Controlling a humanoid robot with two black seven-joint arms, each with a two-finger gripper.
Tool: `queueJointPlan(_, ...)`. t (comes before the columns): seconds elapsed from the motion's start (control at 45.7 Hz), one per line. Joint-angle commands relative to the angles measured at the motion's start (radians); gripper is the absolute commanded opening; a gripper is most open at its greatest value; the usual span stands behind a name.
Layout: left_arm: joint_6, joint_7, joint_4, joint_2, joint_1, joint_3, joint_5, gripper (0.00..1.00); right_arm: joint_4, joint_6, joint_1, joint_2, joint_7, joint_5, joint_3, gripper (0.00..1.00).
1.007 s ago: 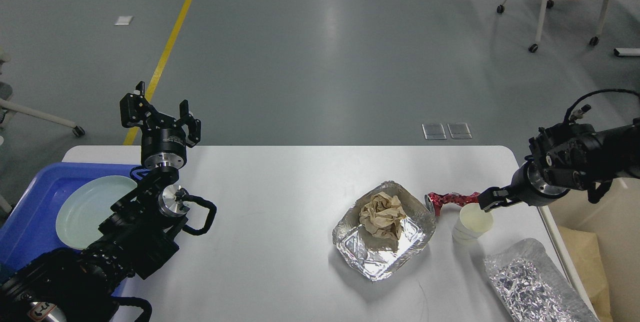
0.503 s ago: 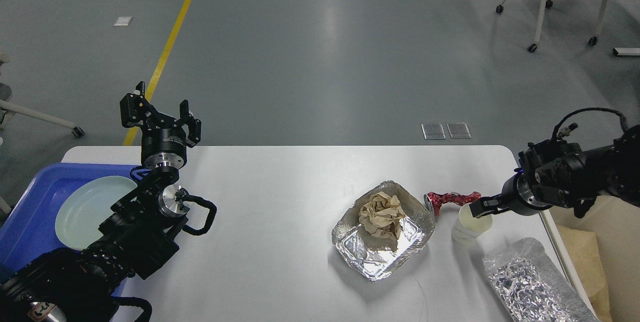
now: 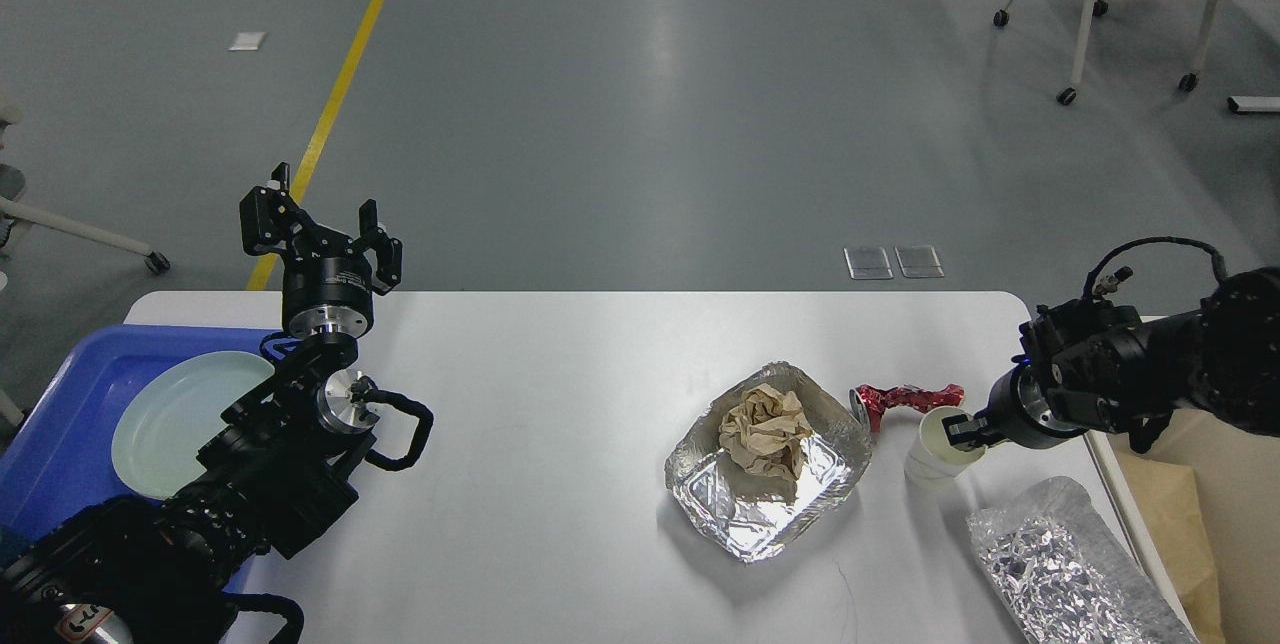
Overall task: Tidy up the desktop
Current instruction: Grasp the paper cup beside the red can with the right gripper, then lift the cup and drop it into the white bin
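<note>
Grey floor with a yellow line lies behind the desktop (image 3: 560, 394), which fills the lower view.

Right gripper (image 3: 958, 429) sits at the rim of a paper cup (image 3: 935, 449) near the right edge, fingers too dark to tell apart (grip unclear). Left gripper (image 3: 318, 229) is raised above the far left corner, jaws spread, holding nothing. Between them: a foil tray (image 3: 765, 514) with crumpled paper (image 3: 765, 429), a crushed red can (image 3: 905, 397); at the far left, a blue tray (image 3: 60, 424) with a plate (image 3: 170, 414).

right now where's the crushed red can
In the head view the crushed red can lies on the desktop's right side, between the foil tray and the white paper cup.
</note>
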State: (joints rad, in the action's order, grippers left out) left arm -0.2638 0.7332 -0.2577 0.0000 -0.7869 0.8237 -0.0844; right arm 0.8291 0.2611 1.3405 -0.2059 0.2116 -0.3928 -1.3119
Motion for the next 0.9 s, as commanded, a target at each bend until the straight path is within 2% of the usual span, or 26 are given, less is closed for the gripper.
queueJointPlan(0.0,0.0,0.0,0.0,0.0,0.0,0.0,0.0,1.0,0.005,0.007,0.016,-0.009,0.003,0.002,0.0,0.0)
queueJointPlan(0.109,0.0,0.0,0.0,0.0,0.0,0.0,0.0,1.0,0.027,0.02,0.069,-0.033,0.008,0.002,0.003,0.0)
queueJointPlan(0.219,0.0,0.0,0.0,0.0,0.0,0.0,0.0,1.0,0.088,0.092,0.181,-0.079,0.028,0.002,0.003,0.0)
queueJointPlan(0.35,0.0,0.0,0.0,0.0,0.0,0.0,0.0,1.0,0.205,0.208,0.397,-0.148,0.068,0.002,0.003,0.0)
queueJointPlan(0.438,0.0,0.0,0.0,0.0,0.0,0.0,0.0,1.0,0.344,0.324,0.628,-0.194,0.088,0.002,0.005,0.0)
queueJointPlan(0.7,0.0,0.0,0.0,0.0,0.0,0.0,0.0,1.0,0.706,0.559,1.129,-0.247,0.088,0.003,0.078,0.0)
queueJointPlan(0.875,0.0,0.0,0.0,0.0,0.0,0.0,0.0,1.0,0.821,0.699,1.329,-0.265,0.088,0.022,0.197,0.0)
